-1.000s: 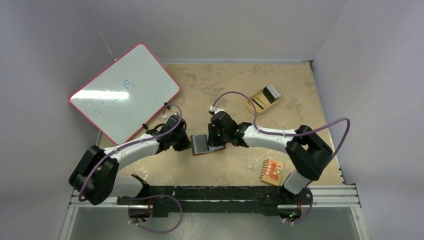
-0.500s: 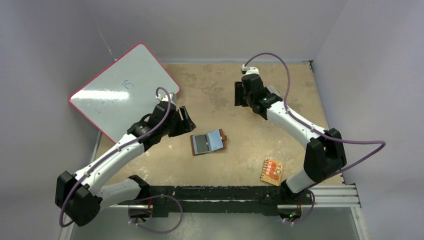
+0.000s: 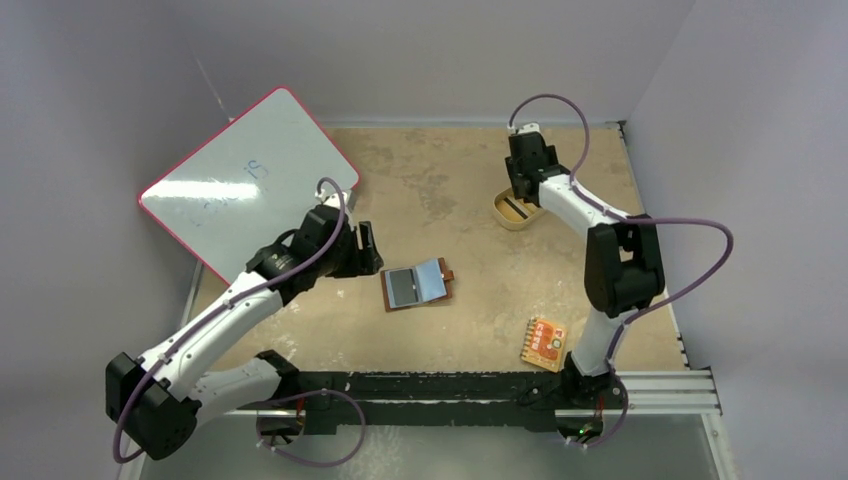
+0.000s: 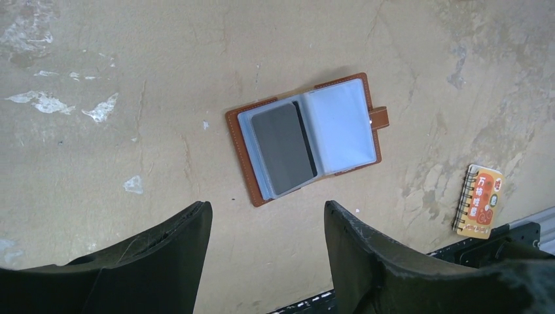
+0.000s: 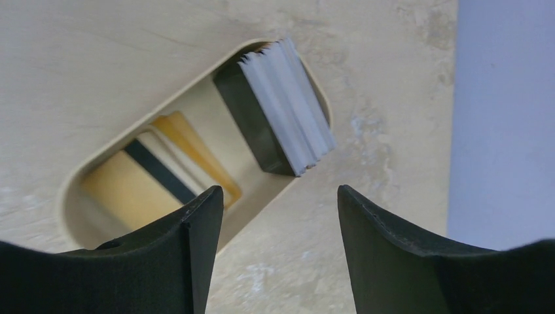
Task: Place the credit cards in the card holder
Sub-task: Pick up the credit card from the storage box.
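The brown card holder [image 3: 417, 286] [image 4: 304, 140] lies open and flat on the table, with one dark credit card [image 4: 283, 149] inside its left clear pocket. My left gripper [image 3: 366, 250] [image 4: 267, 206] hovers open and empty just left of it, touching nothing. My right gripper [image 3: 520, 193] [image 5: 280, 193] hangs open and empty over the tan oval dish [image 3: 503, 214] [image 5: 72, 196] at the back right. In the dish a stack of black credit cards [image 5: 258, 124] leans on edge, its pale edges showing. Several overlapping yellow, black and cream cards lie beside it.
A pink-framed whiteboard [image 3: 250, 185] lies at the back left, close behind my left arm. An orange-red patterned spiral notebook sits at the front right. The black rail [image 3: 450, 385] runs along the near edge, and a wall [image 5: 504, 118] stands right of the dish.
Both grippers have opened and left the card holder. The right arm swung to the back-right dish; the left rose. The card stays in the pocket.
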Tool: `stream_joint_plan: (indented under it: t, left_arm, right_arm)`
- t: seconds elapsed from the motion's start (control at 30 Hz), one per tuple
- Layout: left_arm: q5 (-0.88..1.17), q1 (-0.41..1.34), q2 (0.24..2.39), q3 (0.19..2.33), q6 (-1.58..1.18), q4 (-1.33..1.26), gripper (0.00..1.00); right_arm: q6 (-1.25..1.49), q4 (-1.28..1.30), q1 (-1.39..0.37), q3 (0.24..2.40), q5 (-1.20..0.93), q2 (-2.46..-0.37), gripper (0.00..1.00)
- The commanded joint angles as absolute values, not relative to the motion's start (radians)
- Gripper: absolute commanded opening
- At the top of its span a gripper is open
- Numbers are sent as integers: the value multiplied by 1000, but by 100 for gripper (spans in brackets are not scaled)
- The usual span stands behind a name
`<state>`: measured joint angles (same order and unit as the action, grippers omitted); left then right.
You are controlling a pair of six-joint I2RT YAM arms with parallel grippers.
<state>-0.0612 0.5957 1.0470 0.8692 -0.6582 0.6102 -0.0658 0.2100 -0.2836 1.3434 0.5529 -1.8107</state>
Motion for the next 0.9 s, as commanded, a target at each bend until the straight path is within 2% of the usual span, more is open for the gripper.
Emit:
stream_joint_plan:
  t: [0.0,0.23,0.47,0.87]
  left_arm:
    - [-61,592,997,864,-608,574,63]
    - [-60,592,995,865,-603,571,63]
    - [-64,592,988,862,-601,569,64]
    - [-65,592,1007,865,-600,568,64]
  right_arm:
    - [-199,166,-238,1404,592,-1844,68]
    - [-230,164,-212,1455,553,-1937,67]
    - [-264,158,-205,1497,605,-2004,66]
    - [-275,166,-194,1529,619,-2007,47]
